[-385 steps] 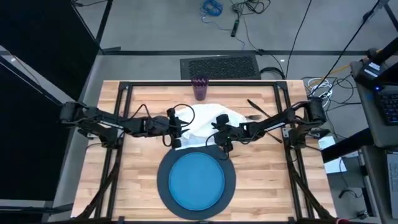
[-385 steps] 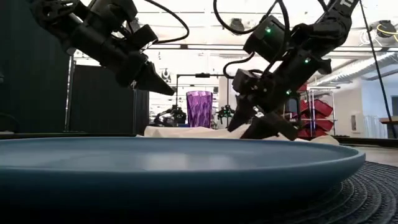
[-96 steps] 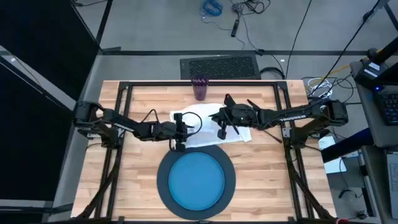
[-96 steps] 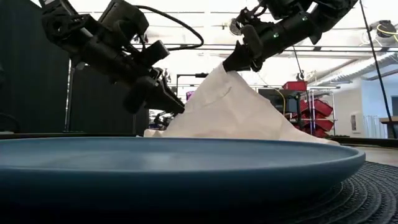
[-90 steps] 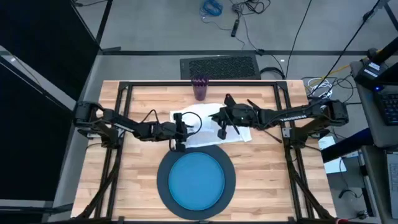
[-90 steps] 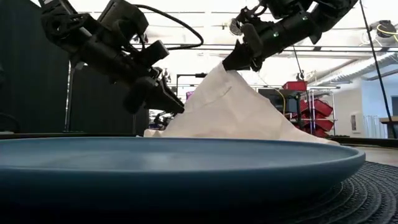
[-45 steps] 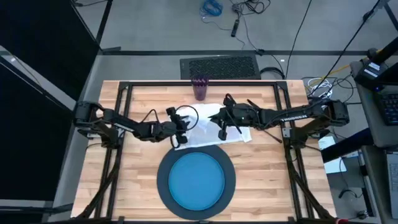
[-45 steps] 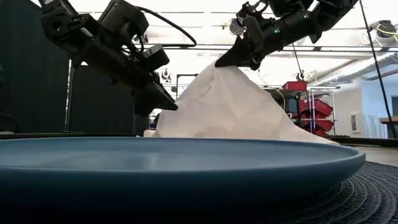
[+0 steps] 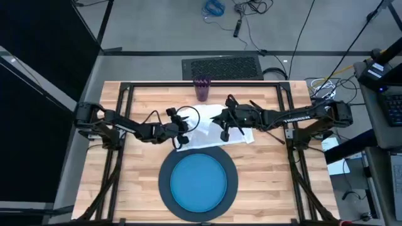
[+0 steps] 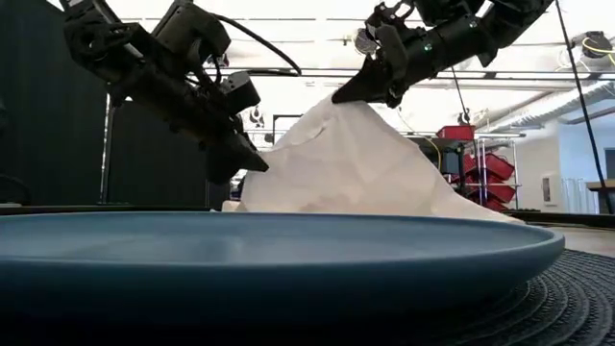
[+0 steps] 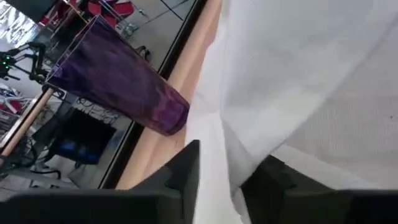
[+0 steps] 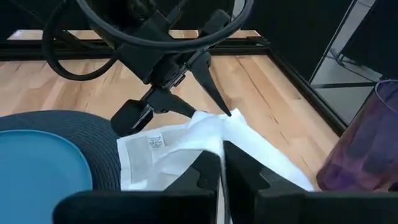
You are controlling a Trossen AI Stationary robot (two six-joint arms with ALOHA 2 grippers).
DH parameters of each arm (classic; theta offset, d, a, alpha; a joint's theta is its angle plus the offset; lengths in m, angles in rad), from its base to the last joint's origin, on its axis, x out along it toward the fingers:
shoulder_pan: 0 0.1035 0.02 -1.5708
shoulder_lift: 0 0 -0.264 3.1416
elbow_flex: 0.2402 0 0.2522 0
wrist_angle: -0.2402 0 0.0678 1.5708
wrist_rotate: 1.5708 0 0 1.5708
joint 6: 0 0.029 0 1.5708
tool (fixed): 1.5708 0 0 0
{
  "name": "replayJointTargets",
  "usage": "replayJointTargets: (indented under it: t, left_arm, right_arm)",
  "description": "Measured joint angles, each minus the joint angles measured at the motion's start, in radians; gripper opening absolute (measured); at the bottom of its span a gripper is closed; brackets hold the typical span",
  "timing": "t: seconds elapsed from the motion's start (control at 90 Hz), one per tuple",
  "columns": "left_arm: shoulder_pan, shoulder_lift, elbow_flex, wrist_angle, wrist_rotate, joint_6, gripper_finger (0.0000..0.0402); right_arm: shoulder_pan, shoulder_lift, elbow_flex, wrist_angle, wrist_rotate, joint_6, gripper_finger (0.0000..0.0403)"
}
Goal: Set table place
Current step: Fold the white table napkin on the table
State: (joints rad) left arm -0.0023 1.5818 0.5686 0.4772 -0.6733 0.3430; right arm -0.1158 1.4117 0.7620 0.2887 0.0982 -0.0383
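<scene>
A white napkin stands like a tent on the table, just beyond the blue plate that lies on the dark round charger. My right gripper is shut on the napkin's raised peak. My left gripper is open around the napkin's left corner, lower down. The purple cup stands upright near the far edge, beyond the napkin. My left gripper has the napkin's left corner between its two open fingers, coming from the table's left and slanting down. Cloth fills the gap between the fingers. The corner is lifted off the table. My right gripper pinches a fold at the napkin's peak between its two fingers, slanting down from the table's right. The cloth hangs below it in a tent, sloping down to its lower edge on the table.
Black frame rails run along the table's sides and far edge. A dark mat lies on the floor beyond the far edge. Bare wood lies left and right of the charger.
My left gripper has moved toward the napkin and is open around its left corner. My right gripper has carried the peak slightly toward the table's left, and the tent of cloth has spread wider.
</scene>
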Motion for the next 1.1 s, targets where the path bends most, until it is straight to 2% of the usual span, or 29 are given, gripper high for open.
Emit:
replayJointTargets:
  t: [0.067,0.222,0.378,0.511,0.6,0.744,0.844,0.944,1.1]
  left_arm:
    - [0.000,0.000,0.000,0.012,0.011,-0.029,0.0012]
    - [0.001,0.000,0.000,0.026,0.018,-0.049,0.0001]
    - [0.001,0.000,0.000,0.044,0.065,-0.050,0.0000]
    - [0.001,0.000,0.000,0.049,0.075,-0.050,0.0000]
    - [0.001,0.000,0.000,0.048,0.076,-0.051,0.0000]
    - [0.001,0.000,0.000,0.049,0.109,-0.053,0.0000]
    - [0.001,0.000,0.000,0.049,0.119,-0.053,0.0000]
    - [0.002,0.000,0.000,0.049,0.119,-0.053,0.0000]
    - [0.021,0.000,0.002,0.087,0.119,-0.076,0.0000]
  right_arm:
    - [0.000,0.000,0.000,0.000,0.000,-0.001,0.0000]
    - [0.000,0.000,0.000,0.000,0.012,-0.017,0.0000]
    - [0.038,0.000,0.000,-0.002,0.013,-0.217,0.0013]
    - [0.101,0.000,0.000,-0.019,0.011,-0.400,0.0062]
    - [0.138,0.000,0.000,-0.023,0.073,-0.468,0.0110]
    - [0.174,0.000,0.000,-0.015,0.213,-0.516,0.0193]
    - [0.184,0.000,0.000,-0.009,0.213,-0.485,0.0237]
    - [0.194,0.010,0.000,-0.006,0.205,-0.410,0.0258]
    - [0.205,0.103,-0.001,0.066,0.202,-0.385,0.0261]
